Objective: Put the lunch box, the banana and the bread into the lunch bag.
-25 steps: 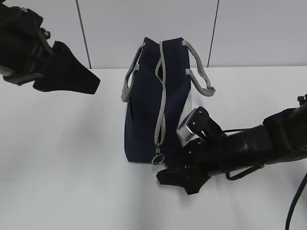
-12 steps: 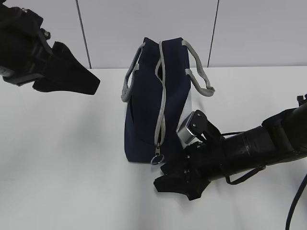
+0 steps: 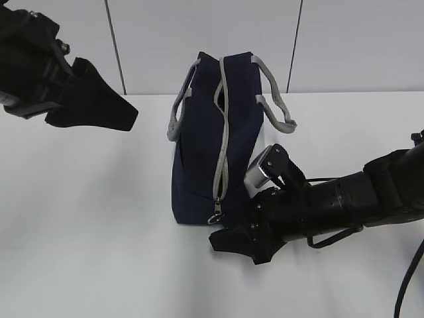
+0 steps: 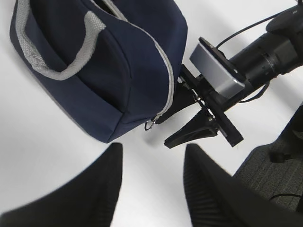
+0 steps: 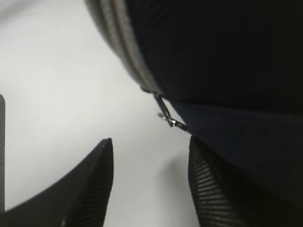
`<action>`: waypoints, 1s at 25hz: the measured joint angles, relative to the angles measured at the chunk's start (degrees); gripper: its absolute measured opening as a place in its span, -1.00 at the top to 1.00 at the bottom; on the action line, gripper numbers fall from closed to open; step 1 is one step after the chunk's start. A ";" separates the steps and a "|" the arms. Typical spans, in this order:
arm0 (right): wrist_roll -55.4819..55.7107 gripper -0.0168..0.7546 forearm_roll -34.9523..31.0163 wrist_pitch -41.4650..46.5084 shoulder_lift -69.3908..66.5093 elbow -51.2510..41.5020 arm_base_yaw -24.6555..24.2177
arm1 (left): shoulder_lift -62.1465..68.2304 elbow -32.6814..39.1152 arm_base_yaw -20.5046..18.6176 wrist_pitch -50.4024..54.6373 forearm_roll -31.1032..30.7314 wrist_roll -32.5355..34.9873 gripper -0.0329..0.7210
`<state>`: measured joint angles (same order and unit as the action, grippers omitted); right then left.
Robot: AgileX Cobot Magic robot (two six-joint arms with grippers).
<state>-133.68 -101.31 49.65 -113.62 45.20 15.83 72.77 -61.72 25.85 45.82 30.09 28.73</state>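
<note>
Looking along the white table [image 3: 99,218], I see the lunch bag [image 3: 205,132] standing near its middle, grey zipper [image 3: 223,132] running down the near end to a metal ring pull [image 3: 216,218] low at the bag's front corner. My right gripper [image 3: 233,242] sits low on the table just right of that corner; its fingers [image 5: 97,184] stand apart with nothing between them, the ring pull [image 5: 165,116] just ahead of the tips and not touching either. My left gripper [image 3: 99,109] hangs in the air well to the left of the bag, jaws parted and empty. One grey handle [image 4: 61,52] droops over the bag's side.
</note>
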 joint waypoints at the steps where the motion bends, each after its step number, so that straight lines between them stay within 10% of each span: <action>1: -0.27 -0.04 -0.47 0.00 0.00 0.00 0.00 | 0.00 0.00 0.00 0.00 0.00 0.00 0.08; 25: -2.35 -0.04 -2.08 -1.19 0.00 0.23 0.00 | 0.00 0.00 0.00 0.00 -1.31 0.00 0.08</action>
<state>-136.03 -103.39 48.46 -113.62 45.42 15.83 72.77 -61.72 25.85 45.82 28.78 28.73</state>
